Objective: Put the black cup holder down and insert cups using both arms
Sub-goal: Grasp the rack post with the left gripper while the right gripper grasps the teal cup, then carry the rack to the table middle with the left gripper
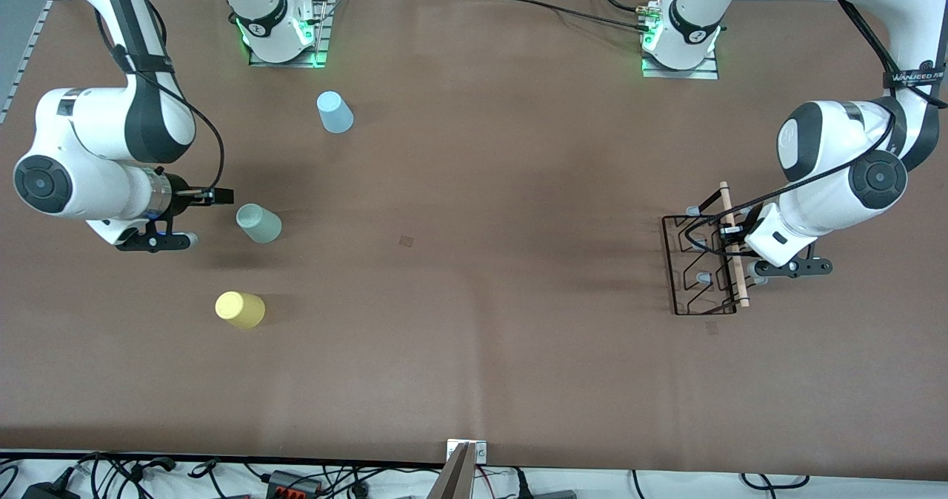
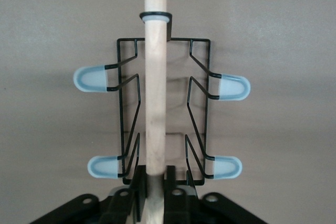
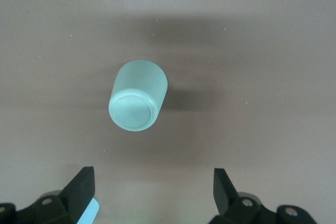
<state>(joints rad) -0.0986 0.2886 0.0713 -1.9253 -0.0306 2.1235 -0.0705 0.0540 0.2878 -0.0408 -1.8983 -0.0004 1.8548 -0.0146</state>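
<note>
Now, at middle right of the front view: left gripper (image 1: 729, 236) clamped on the wooden rod handle (image 1: 733, 243) of the black cup holder (image 1: 700, 266), standing upright on the table (image 1: 474, 262), rod running top to bottom. At middle left: right gripper (image 1: 194, 218), fingers spread, beside the sage green cup (image 1: 258, 223).

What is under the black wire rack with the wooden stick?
Under the black cup holder only bare brown table shows through the wires. The left gripper is shut on its wooden rod and covers the part of the rack right beneath it.
</note>
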